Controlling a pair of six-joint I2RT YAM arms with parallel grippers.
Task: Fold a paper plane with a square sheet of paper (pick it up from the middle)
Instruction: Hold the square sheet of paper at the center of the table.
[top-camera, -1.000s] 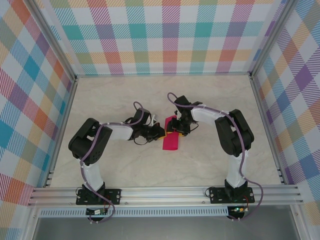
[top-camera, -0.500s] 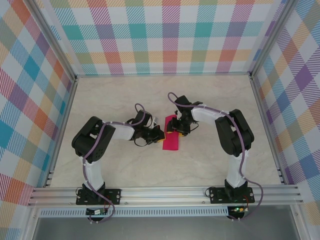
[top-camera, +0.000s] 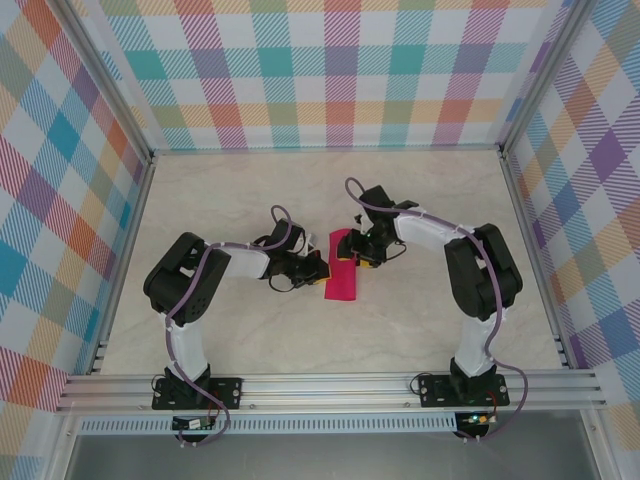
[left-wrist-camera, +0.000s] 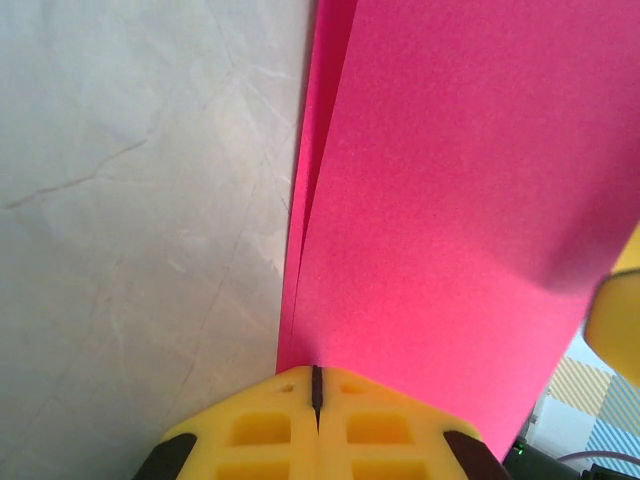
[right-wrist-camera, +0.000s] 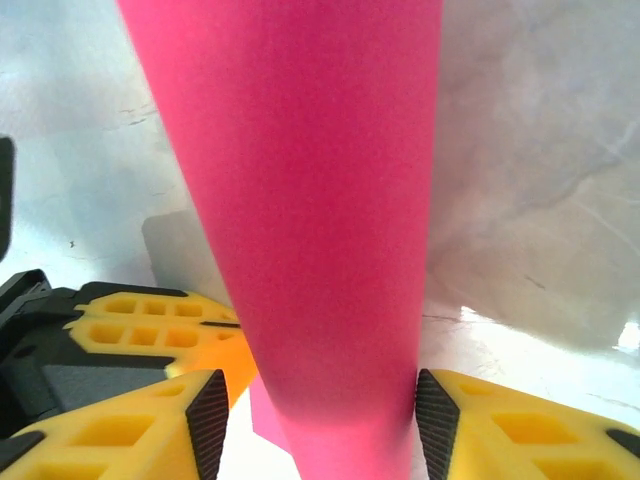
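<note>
Pastel checked walls ring a pale marbled table (top-camera: 250, 200). Near its middle lies the pink paper (top-camera: 341, 282), folded to a narrow strip. At its 9 o'clock the left claw (top-camera: 319, 268) is fully closed, its tips pressed at the open edge; whether a layer is pinched I cannot tell. At 1 o'clock the right claw (top-camera: 362, 257) stands half open, pads astride the strip, not holding it. Light, limp and easily creased, it likely wants holding at mid-length, near the fold.
</note>
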